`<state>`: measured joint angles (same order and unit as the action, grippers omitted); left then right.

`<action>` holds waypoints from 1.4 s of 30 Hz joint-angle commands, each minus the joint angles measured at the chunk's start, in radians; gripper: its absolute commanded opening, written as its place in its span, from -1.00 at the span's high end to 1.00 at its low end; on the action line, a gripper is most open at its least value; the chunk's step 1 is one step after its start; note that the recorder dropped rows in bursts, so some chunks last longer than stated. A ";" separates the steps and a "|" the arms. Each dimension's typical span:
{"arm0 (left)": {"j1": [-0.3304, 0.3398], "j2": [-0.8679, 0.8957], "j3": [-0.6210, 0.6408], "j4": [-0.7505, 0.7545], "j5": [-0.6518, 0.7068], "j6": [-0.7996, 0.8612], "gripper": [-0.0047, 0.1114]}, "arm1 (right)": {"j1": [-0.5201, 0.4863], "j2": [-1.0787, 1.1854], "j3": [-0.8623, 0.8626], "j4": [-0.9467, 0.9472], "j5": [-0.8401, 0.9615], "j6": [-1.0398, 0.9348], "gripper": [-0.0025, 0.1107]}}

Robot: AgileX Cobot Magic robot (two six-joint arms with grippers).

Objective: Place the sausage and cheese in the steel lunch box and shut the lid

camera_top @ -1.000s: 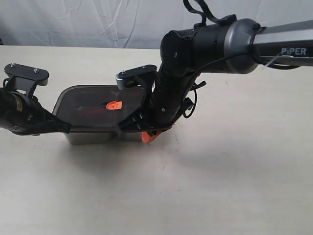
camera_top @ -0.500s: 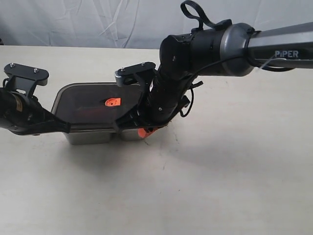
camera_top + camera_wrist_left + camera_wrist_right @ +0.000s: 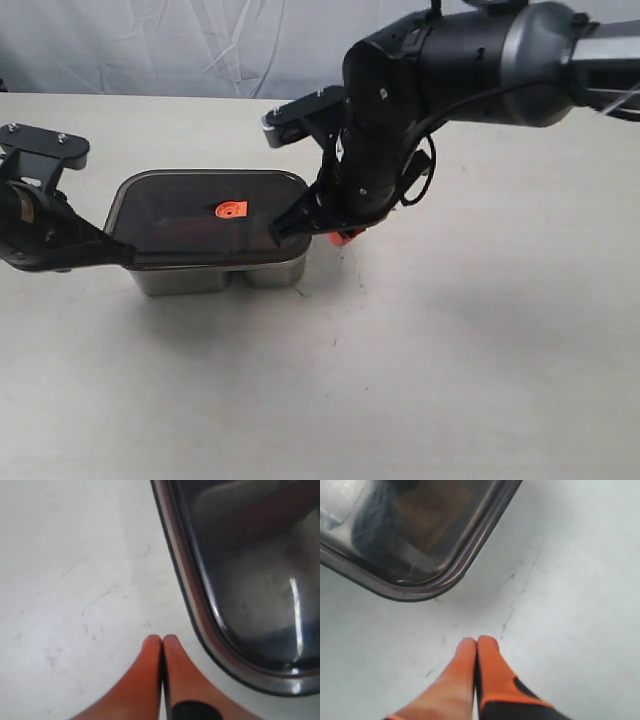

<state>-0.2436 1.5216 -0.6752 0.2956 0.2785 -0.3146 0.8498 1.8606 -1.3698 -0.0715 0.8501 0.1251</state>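
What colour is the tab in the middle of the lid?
Orange tab, clearest in the exterior view.

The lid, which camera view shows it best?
The exterior view: it shows nearly the whole lid, orange tab included, lying on the steel lunch box. Each wrist view shows only one rounded corner of it, close up.

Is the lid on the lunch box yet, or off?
On: the lid sits flat over the steel lunch box, covering its whole rim. Whether it is sealed, cannot tell.
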 commanded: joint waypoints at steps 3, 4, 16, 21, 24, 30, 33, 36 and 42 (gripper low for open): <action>0.073 -0.053 -0.033 0.001 -0.078 -0.021 0.91 | 0.000 -0.081 -0.002 -0.081 0.006 0.028 0.96; 0.072 -0.042 -0.045 0.001 -0.077 -0.021 0.91 | 0.000 -0.085 -0.002 -0.084 0.006 0.028 0.96; 0.072 0.088 -0.205 0.027 0.038 -0.015 0.91 | 0.000 -0.085 -0.002 -0.089 -0.013 0.032 0.96; 0.072 0.141 -0.213 0.012 0.040 -0.015 0.91 | 0.000 -0.085 -0.002 -0.089 -0.016 0.032 0.96; 0.072 0.142 -0.215 -0.018 0.034 0.017 0.91 | 0.000 -0.085 -0.002 -0.089 -0.018 0.032 0.96; 0.072 0.153 -0.222 -0.083 0.034 0.093 0.91 | 0.000 -0.085 -0.002 -0.089 -0.026 0.032 0.96; 0.072 0.155 -0.222 -0.083 0.032 0.093 0.91 | 0.000 -0.085 -0.002 -0.089 -0.028 0.032 0.96; 0.064 0.155 -0.222 -0.097 0.028 0.094 0.91 | 0.000 -0.085 -0.002 -0.089 -0.028 0.032 0.96; 0.011 0.155 -0.225 -0.073 0.028 0.116 0.91 | 0.000 -0.085 -0.002 -0.089 -0.032 0.032 0.96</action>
<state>-0.2111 1.6753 -0.8947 0.2080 0.3141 -0.2042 0.8498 1.7849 -1.3698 -0.1505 0.8255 0.1569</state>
